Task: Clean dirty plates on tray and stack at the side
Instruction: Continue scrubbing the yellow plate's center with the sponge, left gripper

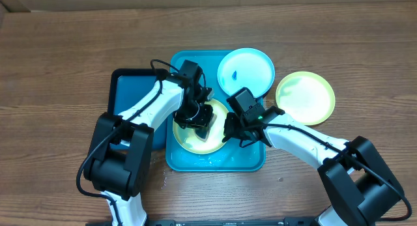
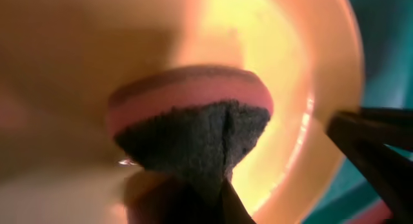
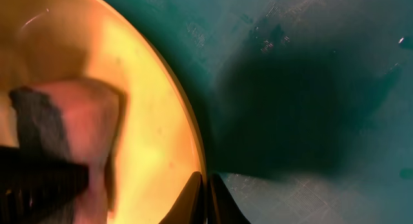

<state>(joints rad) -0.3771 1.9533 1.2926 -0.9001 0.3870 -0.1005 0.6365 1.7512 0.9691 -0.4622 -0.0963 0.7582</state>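
Observation:
A yellow-green plate (image 1: 189, 140) lies in the turquoise tray (image 1: 244, 159). My left gripper (image 1: 204, 124) is shut on a pink sponge with a dark scouring face (image 2: 193, 124), which presses on the inside of this plate (image 2: 297, 62). My right gripper (image 1: 229, 132) is shut on that plate's right rim (image 3: 197, 143), with the fingertips (image 3: 193, 197) pinching the edge. A light blue plate (image 1: 245, 71) with a small blue smear rests at the tray's far right corner. Another yellow-green plate (image 1: 305, 97) lies on the table to the right of the tray.
A smaller dark blue tray (image 1: 127, 96) sits against the turquoise tray's left side, under my left arm. Water drops show on the tray floor (image 3: 310, 204). The wooden table (image 1: 65, 56) spreads all round.

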